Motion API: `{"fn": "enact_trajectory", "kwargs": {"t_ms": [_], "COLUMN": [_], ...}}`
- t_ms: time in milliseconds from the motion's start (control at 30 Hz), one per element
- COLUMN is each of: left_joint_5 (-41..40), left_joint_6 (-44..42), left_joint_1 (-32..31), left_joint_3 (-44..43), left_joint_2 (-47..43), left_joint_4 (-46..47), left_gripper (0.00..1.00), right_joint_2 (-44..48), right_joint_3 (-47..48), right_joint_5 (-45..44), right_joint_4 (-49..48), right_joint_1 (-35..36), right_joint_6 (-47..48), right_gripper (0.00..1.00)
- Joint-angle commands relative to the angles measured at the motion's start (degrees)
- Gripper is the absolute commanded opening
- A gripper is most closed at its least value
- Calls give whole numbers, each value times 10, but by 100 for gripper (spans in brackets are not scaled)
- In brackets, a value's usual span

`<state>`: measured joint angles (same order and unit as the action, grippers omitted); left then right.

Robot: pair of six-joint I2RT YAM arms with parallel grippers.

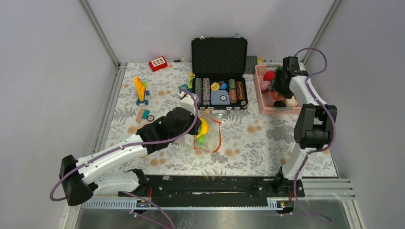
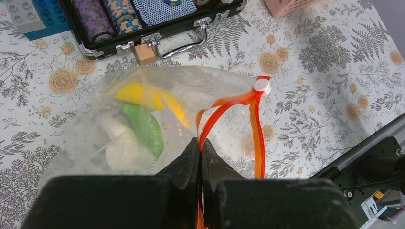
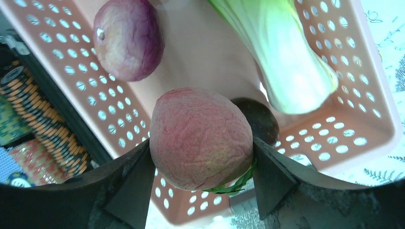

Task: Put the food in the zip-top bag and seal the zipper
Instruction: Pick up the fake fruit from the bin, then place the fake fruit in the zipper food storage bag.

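From above, my left gripper [image 1: 195, 130] sits at the zip-top bag [image 1: 213, 139] mid-table, and my right gripper [image 1: 282, 95] is in the pink basket [image 1: 274, 111]. Left wrist: my jaws are pinched together on the zipper [image 2: 229, 101], with the banana [image 2: 143, 94] inside the bag. Right wrist: my fingers clamp the red round fruit [image 3: 200, 138] over the basket.

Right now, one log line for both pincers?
left pincer: shut on zipper | right pincer: shut on red fruit at pink basket | bag: unsealed, banana inside

Top view from high behind both arm bases, looking down and forward over the whole table [image 1: 267, 143], far off, left wrist view close above the bag [image 2: 86, 119], facing the case [image 2: 157, 24] and a corner of the basket [image 2: 286, 5], right wrist view very close inside the basket, chips [image 3: 43, 124] at its left edge, case and basket shared by all three
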<state>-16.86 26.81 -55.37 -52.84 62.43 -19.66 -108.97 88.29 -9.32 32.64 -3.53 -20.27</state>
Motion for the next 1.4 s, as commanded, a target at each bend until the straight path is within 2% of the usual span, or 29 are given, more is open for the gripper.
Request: {"fn": "enact_trajectory", "kwargs": {"t_ms": [0,133,200,433,533,600,833,1067,1267,1367], "left_joint_5": [7,12,13,17,17,19,23,24,28,29], "left_joint_6": [2,4,4,5,5,6,7,9,10,10], "left_joint_1": [-1,-1,-1,-1,-1,-1,-1,-1,-1,-1], "left_joint_3": [-6,-5,-5,-4,-4,-5,-4,-5,-6,-6], "left_joint_2": [-6,-7,-7,-8,-7,-5,0,6,10,9], "left_joint_4": [29,31,32,33,35,35,39,41,41,41], "left_gripper": [0,0,0,0,0,0,0,0,0,0], "right_joint_2": [90,174,222,386,453,495,587,591,538,509], "right_joint_3": [-43,-95,-136,-316,-397,-437,-467,-481,-464,-449], "right_joint_5": [14,33,70,296,413,458,453,461,390,303], "right_joint_4": [-35,-61,-83,-188,-275,-319,-283,-298,-298,-290], "right_joint_1": [-2,-2,-2,-1,8,28,195,308,385,421], "right_joint_6": [-19,-31,-44,-111,-153,-176,-151,-137,-137,-149], "right_gripper": [46,46,46,45,44,44,44,44,44,45]}}
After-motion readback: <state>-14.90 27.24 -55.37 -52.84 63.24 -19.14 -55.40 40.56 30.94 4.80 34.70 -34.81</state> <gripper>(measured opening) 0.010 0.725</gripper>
